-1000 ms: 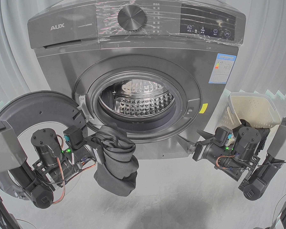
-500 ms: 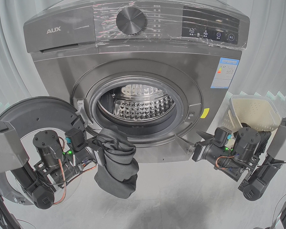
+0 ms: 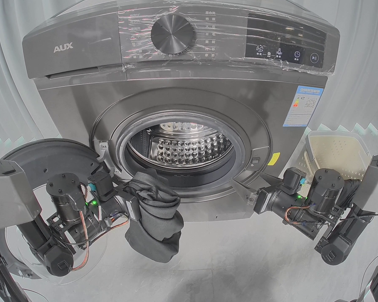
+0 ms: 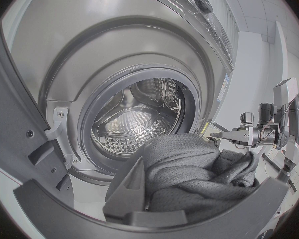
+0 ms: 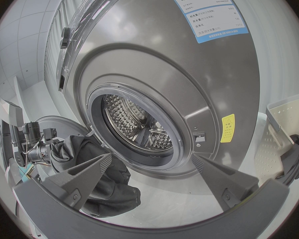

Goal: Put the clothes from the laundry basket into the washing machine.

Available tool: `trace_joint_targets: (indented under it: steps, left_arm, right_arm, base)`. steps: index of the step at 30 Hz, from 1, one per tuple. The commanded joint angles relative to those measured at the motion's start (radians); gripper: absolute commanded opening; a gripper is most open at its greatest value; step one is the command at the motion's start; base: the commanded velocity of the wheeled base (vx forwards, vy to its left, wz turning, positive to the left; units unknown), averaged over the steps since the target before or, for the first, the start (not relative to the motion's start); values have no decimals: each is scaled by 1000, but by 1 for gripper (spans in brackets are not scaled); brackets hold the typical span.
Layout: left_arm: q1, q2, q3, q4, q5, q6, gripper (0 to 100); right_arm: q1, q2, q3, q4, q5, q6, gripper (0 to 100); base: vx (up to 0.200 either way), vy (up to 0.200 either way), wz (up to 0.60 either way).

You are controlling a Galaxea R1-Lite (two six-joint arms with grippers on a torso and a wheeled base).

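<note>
Loading step, likely. Pinching dark grey garment (image 3: 157, 221) in left gripper (image 3: 140, 204), lower left of centre, just below open drum mouth (image 3: 182, 147). With right gripper (image 5: 150, 157) spread, empty, lower right beside laundry basket (image 3: 323, 136). Next: lift, push into drum, release.

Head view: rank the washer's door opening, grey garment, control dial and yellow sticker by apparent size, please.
1. door opening
2. grey garment, though it hangs nearer the camera, which flatters it
3. control dial
4. yellow sticker
</note>
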Motion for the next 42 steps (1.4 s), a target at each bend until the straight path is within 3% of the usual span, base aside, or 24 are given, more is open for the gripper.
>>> trace_joint_targets:
  steps: [1,20,21,24,25,28,33,37,38,42]
  left_arm:
    - [0,3,0,-1,0,0,0]
    - [-8,2,-23,-1,2,24,0]
    - [-9,3,-24,-1,22,55,0]
    - [-11,14,-41,-1,38,75,0]
    - [-12,69,-82,-1,49,93,0]
    - [-11,106,-118,-1,46,96,0]
    - [-9,195,-256,1,9,50,0]
    - [-9,238,-340,1,8,33,0]
    - [-20,264,-388,1,11,-2,0]
    - [-57,298,-457,7,34,-37,0]
  right_arm:
    - [2,3,3,-1,0,-1,100]
    - [53,-5,34,-1,2,1,100]
    - [68,-14,43,-1,3,-1,100]
    - [76,-25,46,0,3,-1,100]
    - [80,-31,49,0,3,1,100]
    - [80,-33,49,0,3,-1,100]
    - [83,-39,69,-1,3,-1,100]
    - [94,-56,71,0,3,-1,100]
    - [96,-56,69,0,3,-1,100]
    - [105,-54,72,0,3,-1,100]
  base:
    - [0,0,0]
    - [63,0,0]
    - [0,0,0]
    - [0,0,0]
    - [0,0,0]
    - [0,0,0]
    - [0,0,0]
    - [0,0,0]
    - [0,0,0]
    - [0,0,0]
